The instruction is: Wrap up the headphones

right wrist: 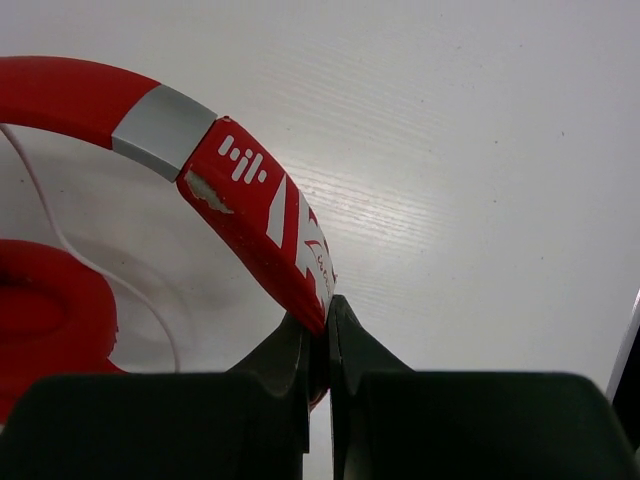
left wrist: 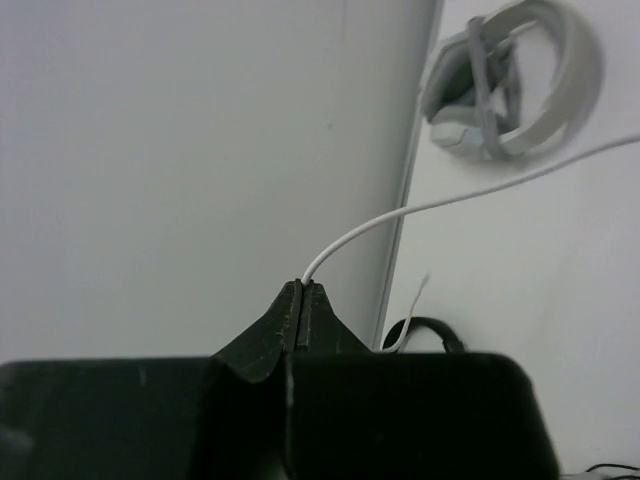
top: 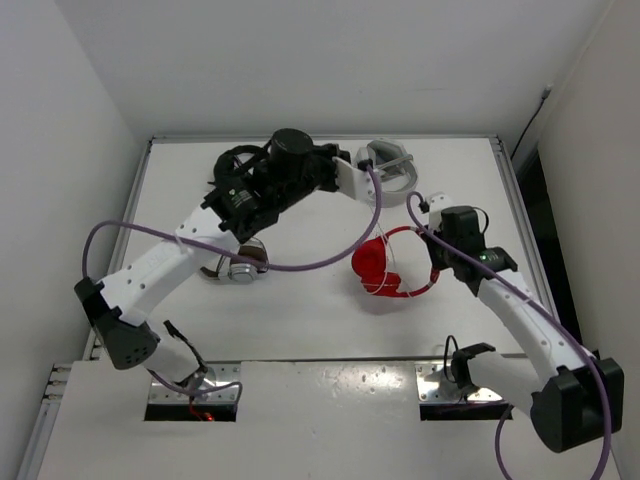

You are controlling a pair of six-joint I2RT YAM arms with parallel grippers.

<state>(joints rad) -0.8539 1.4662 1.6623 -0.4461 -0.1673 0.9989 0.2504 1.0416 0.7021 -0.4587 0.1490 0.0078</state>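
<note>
So, branding first: the red headphones have a white logo of little bars and dots printed on the headband, just past a silver section. More white lettering runs down toward the fingers, but it's cut off and I can't read it. The red paint is chipped right by the logo.

The right gripper is clamped onto that headband, jaws nearly together with only the band between them. A red earcup sits at lower left of the right wrist view.

The left gripper is pinched fully together on the thin white cable, which arcs up out of the tips and off to the right.

The headphones are held up right of centre over the white table. A grey-white pair lies at the back edge, and a brown-and-silver pair lies left of centre.
</note>
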